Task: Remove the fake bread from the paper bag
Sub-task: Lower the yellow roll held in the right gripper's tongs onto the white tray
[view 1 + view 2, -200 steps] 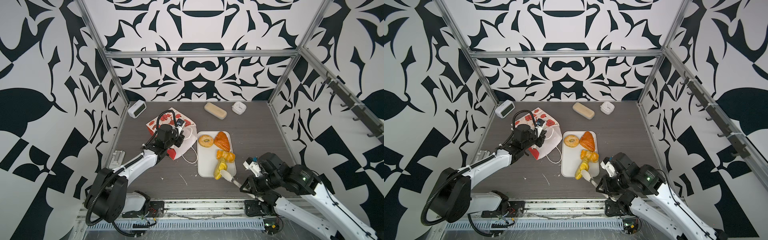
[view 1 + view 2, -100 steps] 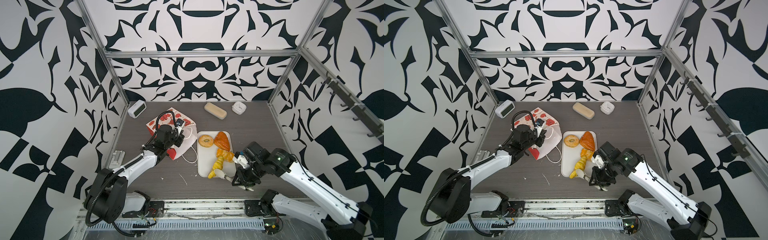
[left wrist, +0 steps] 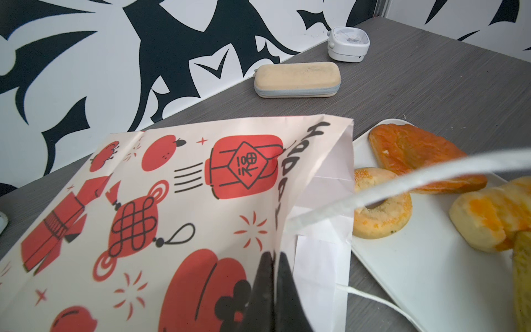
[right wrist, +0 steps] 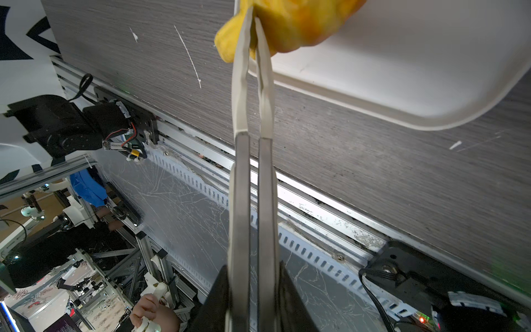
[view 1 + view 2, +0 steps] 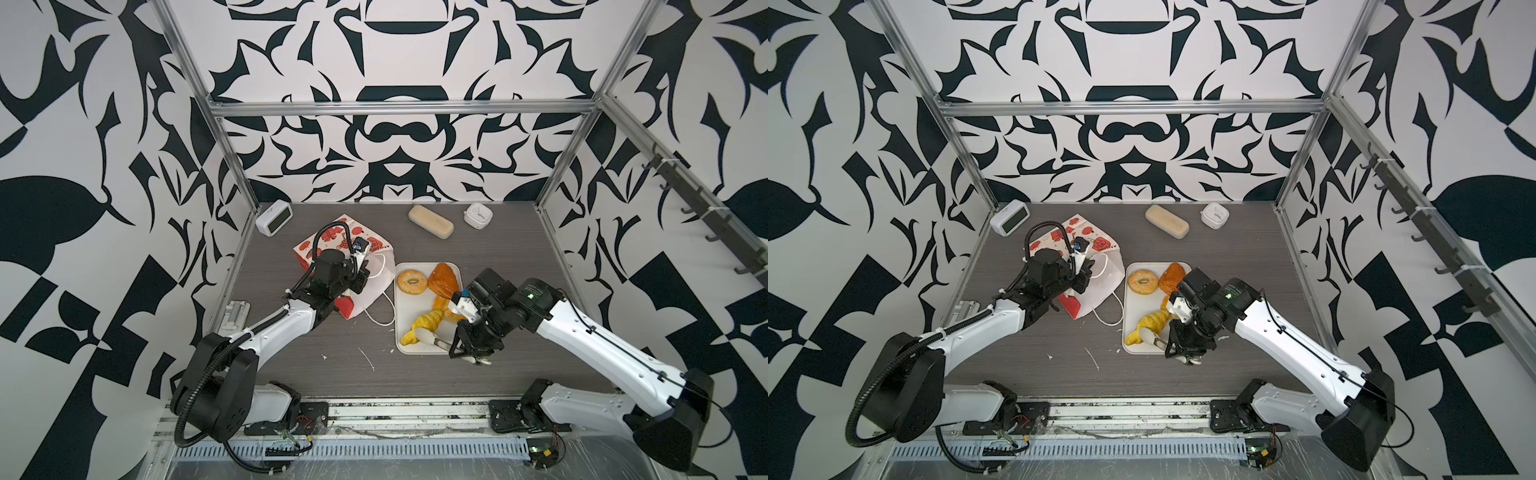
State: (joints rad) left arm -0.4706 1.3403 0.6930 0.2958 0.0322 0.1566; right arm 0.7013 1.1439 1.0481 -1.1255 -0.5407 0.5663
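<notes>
Here, the right pincer (image 4: 253, 287), partly open around a pair of tongs (image 4: 240, 172), nips the thin end of a croissant (image 5: 424, 323) at the lower edge of a white tray (image 5: 409, 309), centre of both top views. The left pincer (image 3: 273, 258), fully closed, pinches the rim of the bag (image 3: 172, 186), which lies on its side on the tabletop (image 5: 498, 249), left of the tray, with its mouth facing the tray.

The hold looks slight. The tong tips catch only the croissant's narrow tip, and on so glossy a surface it could slide free and land half over the tray's rim or on the tabletop. A white cord handle loops from the bag toward the tray, and the tongs could snag it on a return reach. A hard tug by the left pincer could tear the paper or drag the bag onto the tray.

The bread is shiny, golden and plainly toy-like. A ring bagel (image 5: 411, 281) and a darker orange puff (image 5: 444, 279) sit at the top of the tray, with paler yellow pieces crowded below them beside the croissant. The left wrist view shows only white paper inside the bag's mouth. Whether any bread remains deeper in cannot be told.
</notes>
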